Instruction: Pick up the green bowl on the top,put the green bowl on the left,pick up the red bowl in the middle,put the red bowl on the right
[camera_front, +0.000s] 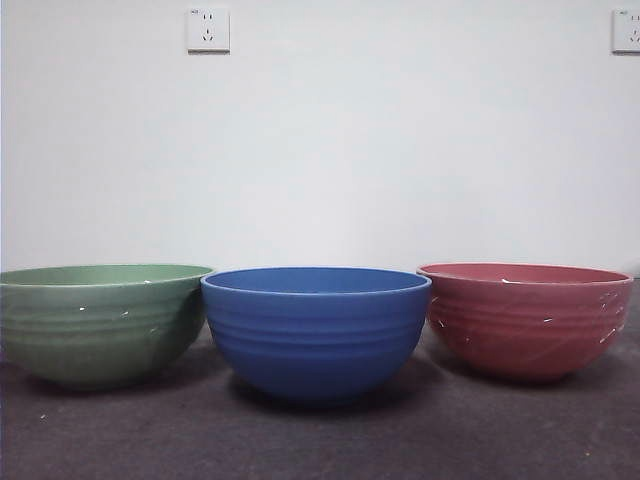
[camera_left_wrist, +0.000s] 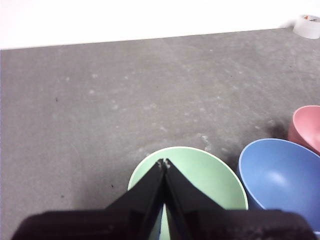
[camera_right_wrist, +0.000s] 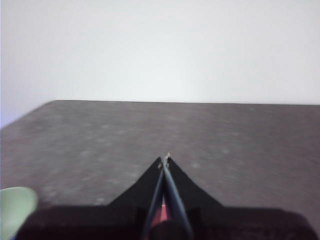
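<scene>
Three bowls stand apart in a row; I judge both placements done.

My left gripper (camera_left_wrist: 164, 163) hangs above the green bowl (camera_front: 100, 322), jaws pressed together and holding nothing; my right gripper (camera_right_wrist: 166, 158), also pinched closed and empty, sits over the red bowl (camera_front: 525, 318). Green sits toward the worktop's left edge, red toward the right edge, the blue bowl (camera_front: 316, 330) between. To finish well, I'd lift both arms straight up, clear of the rims. All three are round, faintly ribbed and glossy, with white glints; the table (camera_front: 320, 440) is dark grey.

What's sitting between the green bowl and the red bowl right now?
The blue bowl, seen in the front view: green bowl on its left, almost touching, red bowl on its right with a small gap.
</scene>
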